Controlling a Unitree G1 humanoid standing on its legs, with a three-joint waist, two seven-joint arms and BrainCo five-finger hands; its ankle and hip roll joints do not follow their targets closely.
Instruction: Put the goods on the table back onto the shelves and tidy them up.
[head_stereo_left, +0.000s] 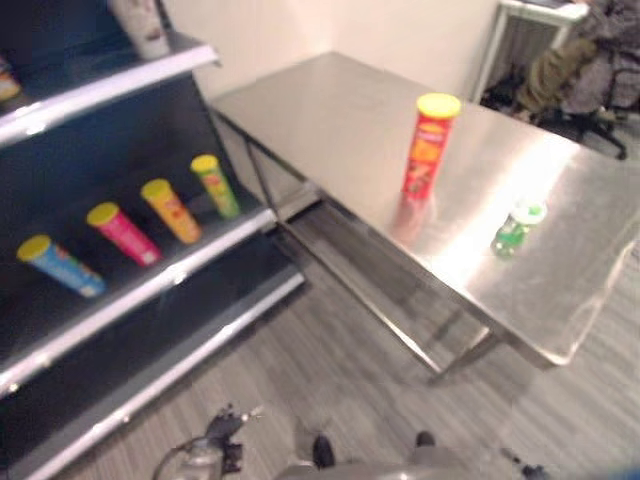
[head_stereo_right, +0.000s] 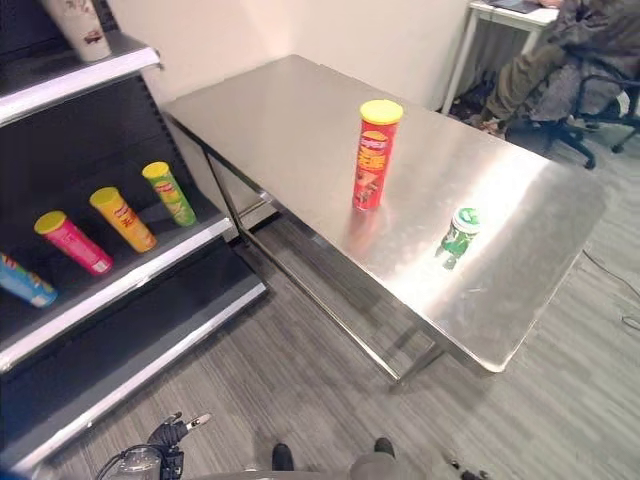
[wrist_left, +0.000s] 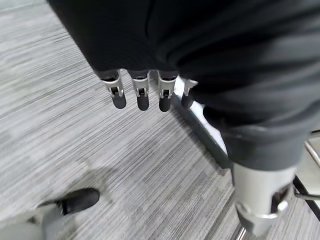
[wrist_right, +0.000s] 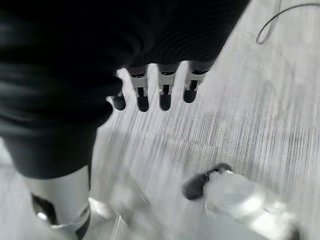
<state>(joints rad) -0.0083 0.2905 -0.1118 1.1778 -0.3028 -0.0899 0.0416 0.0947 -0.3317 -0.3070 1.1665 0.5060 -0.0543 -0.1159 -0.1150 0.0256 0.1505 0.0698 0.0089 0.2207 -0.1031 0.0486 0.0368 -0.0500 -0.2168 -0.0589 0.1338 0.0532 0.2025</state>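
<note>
Steel tabletop carries an upright red can and an upright green bottle, both awaiting shelving. Beside it, the shelf holds four cans standing in a row. Left hand and right hand hang over the floor, fingers straight and apart, holding nothing.

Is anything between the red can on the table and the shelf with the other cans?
Nothing visible blocks it. The red can stands upright on the table, with the green bottle on its far side from the shelf. Between table and shelf is open floor, and there is free shelf space beside the green can.
</note>
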